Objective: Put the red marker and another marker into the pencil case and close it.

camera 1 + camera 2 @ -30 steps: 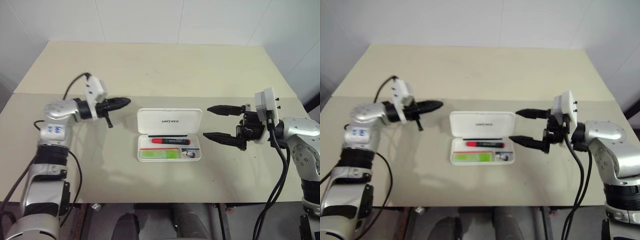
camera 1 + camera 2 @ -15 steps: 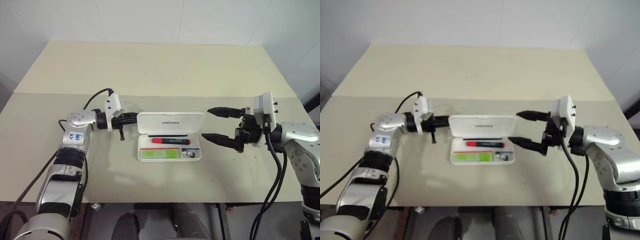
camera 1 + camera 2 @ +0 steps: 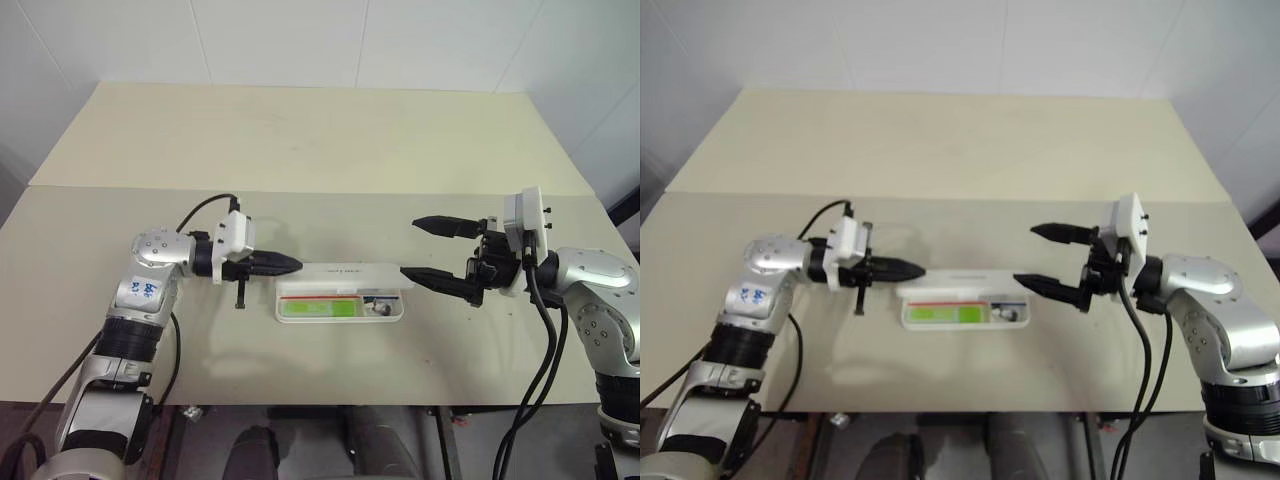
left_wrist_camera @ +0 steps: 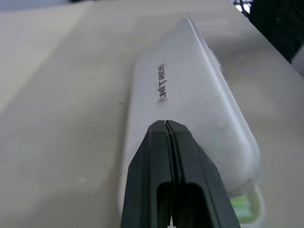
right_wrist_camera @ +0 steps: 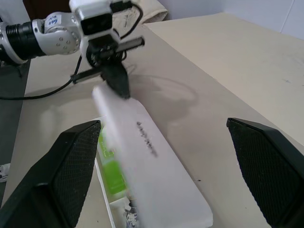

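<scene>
The white pencil case (image 3: pixel 340 305) lies at the table's middle. Its lid (image 3: pixel 350 270) with dark lettering leans low over the base. My left gripper (image 3: pixel 295 266) is shut, with its tip resting against the lid's left end; its fingers (image 4: pixel 164 156) lie pressed together on the lid (image 4: pixel 190 90). A lime-green item shows in the base's front row and under the lid's edge (image 5: pixel 111 175). The red marker and the other, dark marker are hidden beneath the lid. My right gripper (image 3: pixel 410 247) hangs open just right of the case, holding nothing.
The beige table (image 3: pixel 300 140) has a seam across its middle and a white wall behind it. Its front edge runs close below the case. A black cable (image 3: pixel 205 205) loops above my left wrist.
My left gripper swung right and nearer, pushing the lid from upright down to a low lean over the base. The red marker went out of sight. My right gripper stayed put.
</scene>
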